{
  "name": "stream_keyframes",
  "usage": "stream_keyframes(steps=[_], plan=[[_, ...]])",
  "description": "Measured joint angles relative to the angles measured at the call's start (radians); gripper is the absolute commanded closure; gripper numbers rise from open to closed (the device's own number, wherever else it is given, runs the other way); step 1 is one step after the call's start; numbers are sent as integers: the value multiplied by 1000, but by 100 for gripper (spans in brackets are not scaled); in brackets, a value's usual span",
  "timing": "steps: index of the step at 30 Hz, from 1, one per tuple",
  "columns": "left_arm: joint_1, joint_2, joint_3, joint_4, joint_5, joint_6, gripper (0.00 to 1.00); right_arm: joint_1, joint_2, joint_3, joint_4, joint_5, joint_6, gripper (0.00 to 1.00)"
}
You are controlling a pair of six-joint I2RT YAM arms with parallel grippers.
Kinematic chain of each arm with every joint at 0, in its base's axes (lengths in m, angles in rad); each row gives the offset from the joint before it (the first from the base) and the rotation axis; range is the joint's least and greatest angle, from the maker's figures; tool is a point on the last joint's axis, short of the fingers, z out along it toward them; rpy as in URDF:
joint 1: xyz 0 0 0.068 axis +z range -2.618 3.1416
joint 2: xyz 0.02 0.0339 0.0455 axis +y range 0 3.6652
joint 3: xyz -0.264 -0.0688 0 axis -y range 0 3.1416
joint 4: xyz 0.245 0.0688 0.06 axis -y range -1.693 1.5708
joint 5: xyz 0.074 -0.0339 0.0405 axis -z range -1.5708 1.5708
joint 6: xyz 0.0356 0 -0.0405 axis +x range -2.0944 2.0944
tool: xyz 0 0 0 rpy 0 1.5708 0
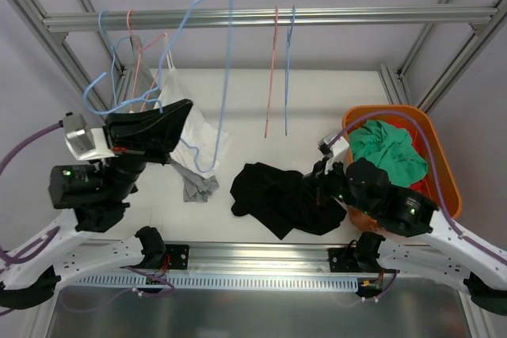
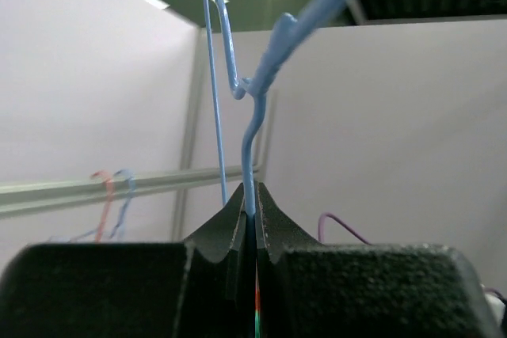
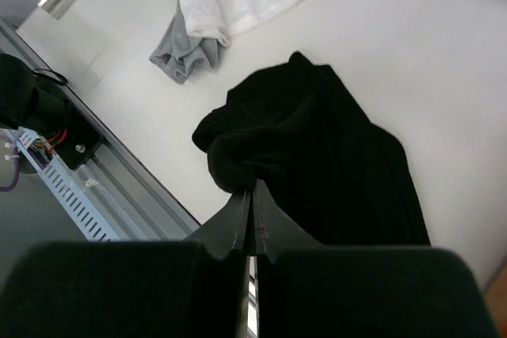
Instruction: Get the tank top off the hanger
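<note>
Nearest, the right end effector (image 3: 252, 189) is shut and empty above the black tank top (image 3: 333, 148), which lies crumpled on the surface (image 3: 412, 53). It seems to be free of the blue hanger (image 2: 252, 132), whose wire the left end effector (image 2: 252, 199) pinches. Beyond, spare hangers (image 1: 273, 77) hang from the rail (image 1: 356, 17).

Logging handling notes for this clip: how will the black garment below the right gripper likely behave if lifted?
Probably floppy: the black garment lies crumpled in soft folds on the table, so it should drape and trail below the right gripper. Likely light, since it looks like thin cloth. Its matte fabric seems unlikely to slip from a pinch.
</note>
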Motion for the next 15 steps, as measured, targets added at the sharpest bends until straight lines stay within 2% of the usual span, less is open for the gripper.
stream_keyframes(steps=[2, 3, 4, 5, 6, 11, 15], plan=[[0, -73, 26, -163, -92, 3, 100, 0, 6, -72, 30, -6, 19, 99], [0, -97, 35, -237, -141, 3, 100, 0, 14, -106, 39, -11, 29, 86], [0, -112, 37, -298, -185, 2, 100, 0, 21, -129, 42, -15, 38, 65], [0, -124, 37, -375, -227, -2, 100, 0, 36, -153, 46, -16, 56, 38], [0, -128, 33, -446, -259, -7, 100, 0, 50, -175, 53, -18, 71, 2], [0, -93, 21, -778, -341, -87, 100, 0, 34, -223, 57, 6, 97, 1], [0, -17, 37, -946, -369, -156, 100, -10, -34, -222, 59, 40, 108, 0]])
